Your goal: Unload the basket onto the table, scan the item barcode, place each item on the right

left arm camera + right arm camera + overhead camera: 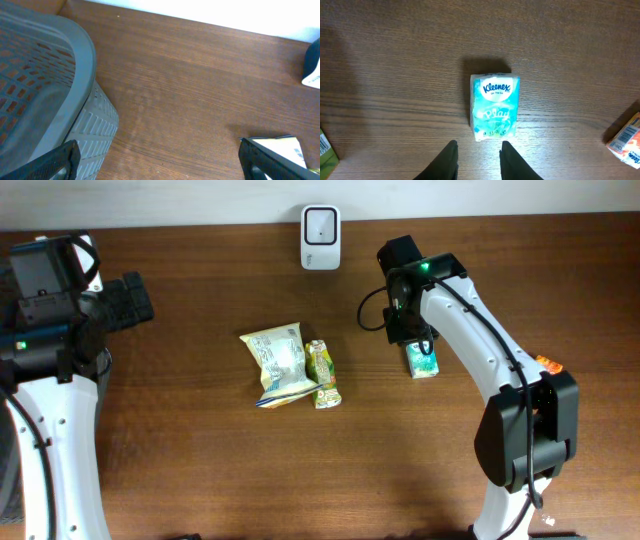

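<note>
Overhead, the dark brown wooden table point(200, 470) takes up nearly everything, and my two arms reach in from either side. My left wrist view shows the grey perforated plastic basket point(45, 75) standing on the table just beside my left gripper point(157, 167), whose jaws are spread wide and hold nothing. Near the table's middle lies the crinkled yellow-and-white snack bag point(277, 365). At the far edge stands the small white box-shaped scanner point(320, 237). The teal Kleenex tissue pack point(494, 106) lies flat on the wood, well to the right of the bag, and I judge it to be the item to scan, since my right gripper point(479, 162) hovers directly over it. Those jaws are parted only a little, with nothing between them, and the pack sits just beyond my fingertips point(451, 160). A small green-and-yellow pouch point(323, 373) touches the snack bag's right edge. An orange packet point(626, 140) lies near the pack. From here the gap between my fingers looks no wider than the pack, so coming down now could land a fingertip on top and shove or tip it rather than straddle it. The soft wrapper may also crumple in a pinch and hide the barcode. I cannot see where the barcode lies, so I could present the wrong face to the scanner.
</note>
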`<state>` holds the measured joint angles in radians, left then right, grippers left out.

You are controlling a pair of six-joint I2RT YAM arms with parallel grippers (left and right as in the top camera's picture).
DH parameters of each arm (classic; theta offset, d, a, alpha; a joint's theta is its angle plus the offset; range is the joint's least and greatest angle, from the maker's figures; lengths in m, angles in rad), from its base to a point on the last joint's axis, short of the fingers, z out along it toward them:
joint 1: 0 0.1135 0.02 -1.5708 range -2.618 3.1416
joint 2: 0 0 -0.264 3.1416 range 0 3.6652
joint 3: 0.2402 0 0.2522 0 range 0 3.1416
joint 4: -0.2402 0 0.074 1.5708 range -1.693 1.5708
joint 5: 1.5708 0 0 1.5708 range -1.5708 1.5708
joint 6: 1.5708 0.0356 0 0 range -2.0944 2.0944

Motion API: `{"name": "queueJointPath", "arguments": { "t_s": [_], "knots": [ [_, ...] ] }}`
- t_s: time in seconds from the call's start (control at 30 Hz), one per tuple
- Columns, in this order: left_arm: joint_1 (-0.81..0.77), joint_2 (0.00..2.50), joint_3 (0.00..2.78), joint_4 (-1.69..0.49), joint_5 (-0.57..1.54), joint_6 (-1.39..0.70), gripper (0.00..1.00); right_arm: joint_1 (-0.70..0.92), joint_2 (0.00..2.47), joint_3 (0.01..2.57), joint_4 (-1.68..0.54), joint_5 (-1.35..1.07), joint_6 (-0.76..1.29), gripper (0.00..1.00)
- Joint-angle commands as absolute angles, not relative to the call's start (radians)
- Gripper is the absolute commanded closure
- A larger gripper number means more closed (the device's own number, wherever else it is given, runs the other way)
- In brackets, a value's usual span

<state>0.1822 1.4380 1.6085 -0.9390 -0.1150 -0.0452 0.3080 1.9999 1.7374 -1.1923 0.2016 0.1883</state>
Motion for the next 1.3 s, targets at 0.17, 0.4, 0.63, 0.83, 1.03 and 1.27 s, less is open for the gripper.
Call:
{"name": "queueJointPath", "arguments": {
  "t_s": [0.17,0.4,0.63,0.83,1.03,1.27],
  "knots": [
    [0.186,1.434,1.619,-0.938,-0.109,-0.039,0.01,0.307,1.982,1.754,-1.201,0.222,0.199,0.72],
    [0.186,1.434,1.619,-0.938,-0.109,-0.039,0.01,0.307,1.982,1.754,-1.206,0.222,0.199,0.72],
    [0.186,1.434,1.619,-0.938,-0.109,-0.039,0.01,0.307,1.982,1.754,-1.215,0.222,0.199,0.72],
    [0.186,1.434,1.619,-0.938,-0.109,-0.039,0.01,0.307,1.982,1.754,-1.223,0.222,0.199,0.72],
    [0.186,1.434,1.619,-0.938,-0.109,-0.039,0.01,0.307,1.982,1.754,-1.224,0.222,0.199,0.72],
    [0.186,1.434,1.619,-0.938,-0.109,-0.039,0.01,0.307,1.982,1.754,-1.224,0.222,0.199,0.72]
  ]
}}
